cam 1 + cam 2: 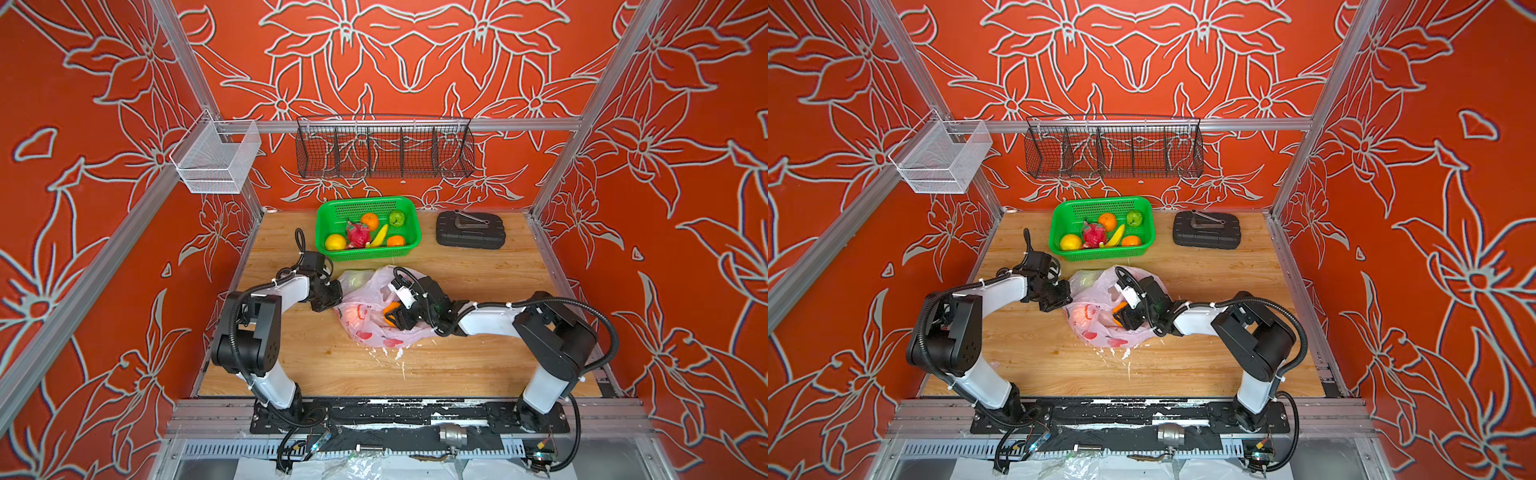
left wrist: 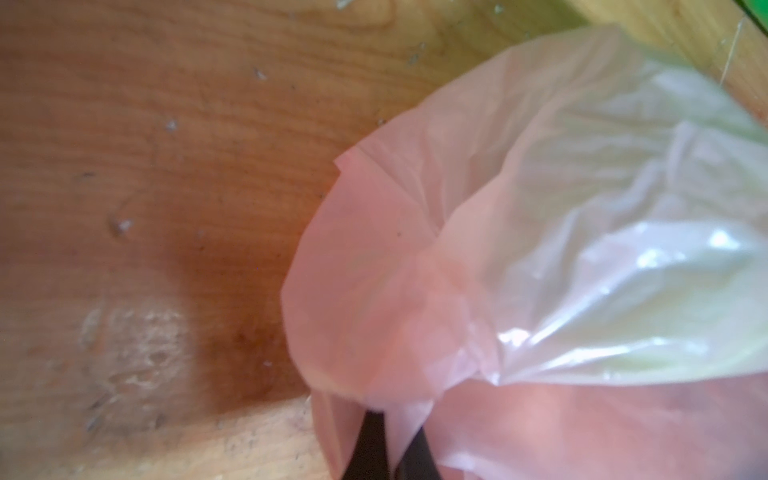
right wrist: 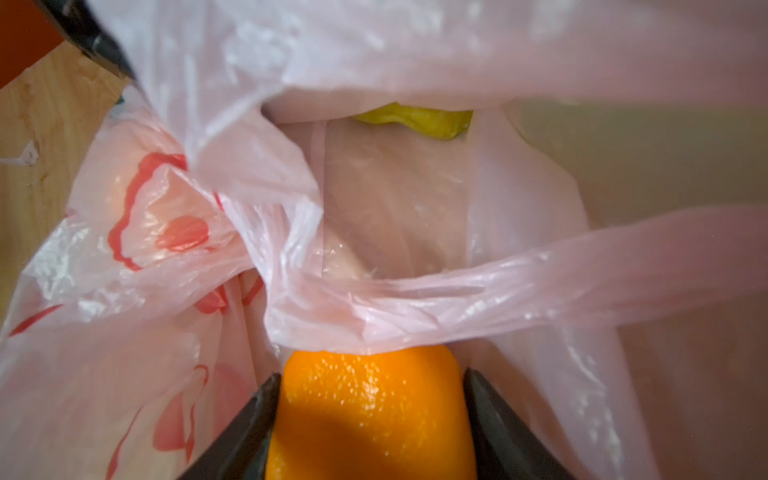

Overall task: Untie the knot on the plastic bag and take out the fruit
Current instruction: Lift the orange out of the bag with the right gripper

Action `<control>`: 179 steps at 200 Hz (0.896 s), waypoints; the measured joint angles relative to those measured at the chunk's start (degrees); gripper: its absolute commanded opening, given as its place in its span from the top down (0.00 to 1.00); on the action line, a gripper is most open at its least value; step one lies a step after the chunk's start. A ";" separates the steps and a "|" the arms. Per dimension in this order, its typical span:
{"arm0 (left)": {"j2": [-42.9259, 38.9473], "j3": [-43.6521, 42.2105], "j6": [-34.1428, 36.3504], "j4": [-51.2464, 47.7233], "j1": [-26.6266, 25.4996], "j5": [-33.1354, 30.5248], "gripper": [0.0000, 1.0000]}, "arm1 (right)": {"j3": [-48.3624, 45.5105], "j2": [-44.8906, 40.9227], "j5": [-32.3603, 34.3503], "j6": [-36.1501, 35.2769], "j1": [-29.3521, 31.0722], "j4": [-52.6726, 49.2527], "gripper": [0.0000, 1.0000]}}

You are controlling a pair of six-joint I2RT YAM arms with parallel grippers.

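Two grippers, both on the plastic bag [image 1: 374, 334] [image 1: 1088, 332]. It lies mid-surface [image 1: 457, 361], just in front of the green basket [image 1: 365, 253].

Left gripper [image 1: 334, 297] [image 1: 1062, 297]: clenched on a pinch of film at the bag's left edge. In the left wrist view, pink film is squeezed between the two black fingers [image 2: 368, 444]. The fingers are cut off by the frame edge and only their tips show.

Right gripper [image 1: 397, 320] [image 1: 1126, 319]: reaches into the bag mouth from the right and grasps an orange [image 1: 390, 309] [image 1: 1119, 309]. In the right wrist view the gripper [image 3: 371, 376] has a finger [image 3: 249, 424] pressed to each side of the orange [image 3: 370, 415]. The orange's far end is tucked under a handle strap [image 3: 540, 278] that crosses in front of it.

Hidden or unclear:
- The orange's near half runs out of the right wrist frame.
- A yellow-green piece [image 3: 415, 120] sits deeper in the bag, mostly under film. Can't tell which fruit.
- A pale green bulge shows under the film at the bag's back-left [image 1: 353, 277] [image 2: 644, 270]. It is blurred, with no clear outline.
- Whether the handles are tied anywhere, cannot tell. The right arm covers that part in both top views.
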 measured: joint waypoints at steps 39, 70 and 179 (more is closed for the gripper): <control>0.00 0.28 0.24 -0.20 0.02 0.13 1.00 | -0.26 -1.62 0.61 -0.31 -0.09 -2.38 0.40; 0.00 0.28 0.24 -0.52 0.04 -0.22 1.00 | -2.99 -7.06 0.94 0.42 -0.66 -3.26 0.40; -2.73 0.28 -0.74 -0.22 -6.75 -4.57 0.89 | -10.03 -20.37 -8.85 16.87 -1.90 2.91 0.36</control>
